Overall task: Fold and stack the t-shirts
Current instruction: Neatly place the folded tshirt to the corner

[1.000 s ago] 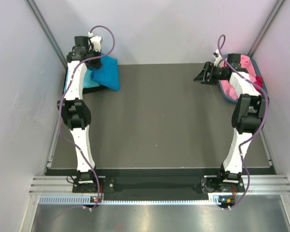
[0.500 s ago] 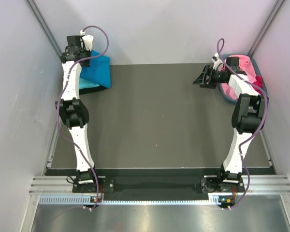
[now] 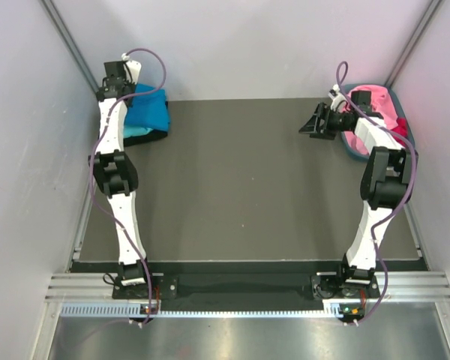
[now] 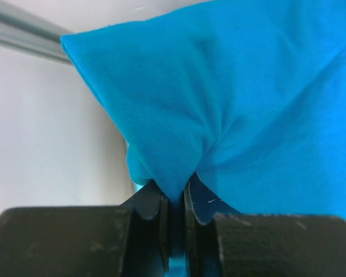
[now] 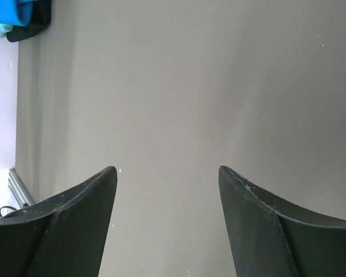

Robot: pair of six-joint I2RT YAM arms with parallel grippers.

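Grey-blue tub [image 3: 352, 148], far-R corner

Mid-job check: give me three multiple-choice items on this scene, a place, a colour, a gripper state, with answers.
1. The blue t-shirt is at: A table centre; B far-left corner; C near the arm bases.
2. The cloth in the tub is mostly: A pink; B green; C yellow.
3. The left gripper is: A open; B out of view; C shut on the blue t-shirt.
Answers: 1 B, the top view shows it there; 2 A, pink fills most of it; 3 C, the wrist view shows a blue fold pinched between closed jaws.
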